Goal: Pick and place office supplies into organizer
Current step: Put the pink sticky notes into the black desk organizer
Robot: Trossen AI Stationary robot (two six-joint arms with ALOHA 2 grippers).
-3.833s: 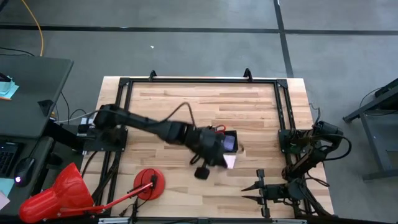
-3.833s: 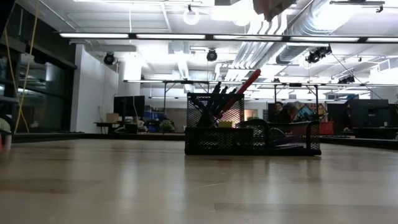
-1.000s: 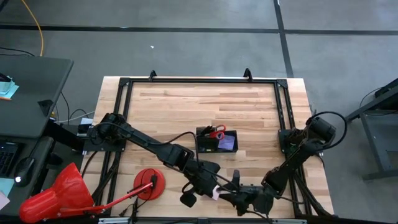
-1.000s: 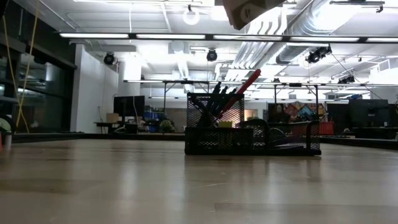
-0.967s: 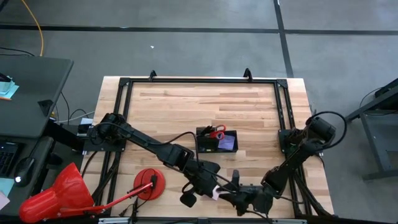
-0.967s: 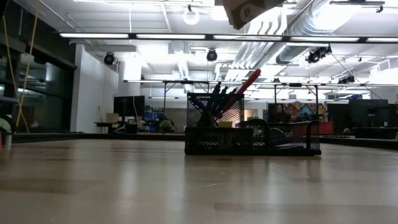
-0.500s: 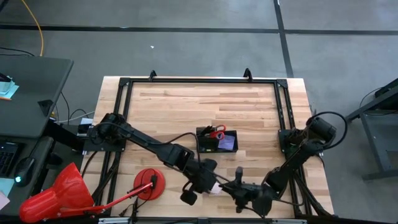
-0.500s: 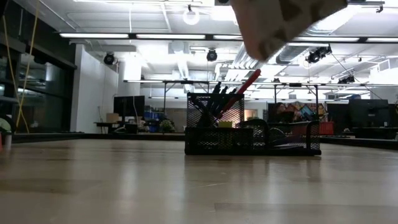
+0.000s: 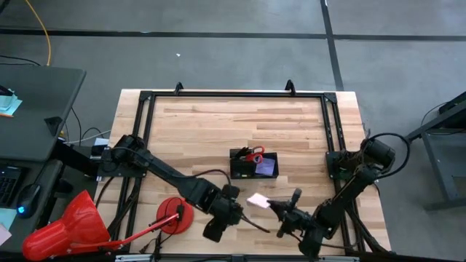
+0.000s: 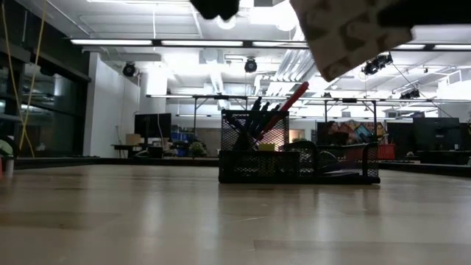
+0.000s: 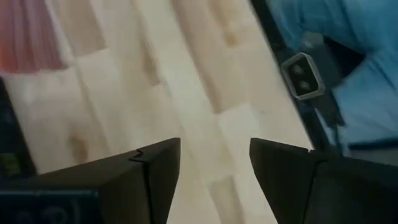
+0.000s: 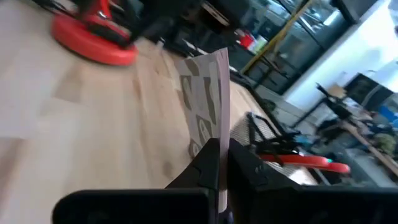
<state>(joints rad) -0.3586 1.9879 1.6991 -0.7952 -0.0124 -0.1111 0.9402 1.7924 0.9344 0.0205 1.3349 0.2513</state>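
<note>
The black mesh organizer (image 9: 253,164) stands mid-table with red-handled scissors (image 12: 305,160), dark pens and a purple pad (image 9: 266,166) in it. The low view shows the organizer (image 10: 298,156) too. A pink sticky pad (image 9: 258,200) hangs above the table just near of the organizer, with my right gripper (image 9: 278,211) shut on it. In the right wrist view the sticky pad (image 12: 208,106) shows a pale patterned face. My left gripper (image 9: 234,212) stands open to the pad's left, its fingers (image 11: 155,177) over bare wood with nothing between them. My right gripper pinches one edge of the sticky pad (image 12: 214,144) between its two fingers (image 12: 245,168). The fingers come nearly level from the table's right side. The pad juts out past the fingertips, standing on edge and lifted clear of the table.
A red disc with a stick (image 9: 175,215) lies near the front edge left of the arms, and a big red cone (image 9: 69,225) lies beyond the table's left corner. Black frame rails (image 9: 233,94) run round the table. Bare wood lies far of the organizer.
The pad has passed from my left gripper to my right. The right gripper has shut on it, turned, and carried it toward the organizer. The left gripper has opened, let go and drawn back toward the table's left.
</note>
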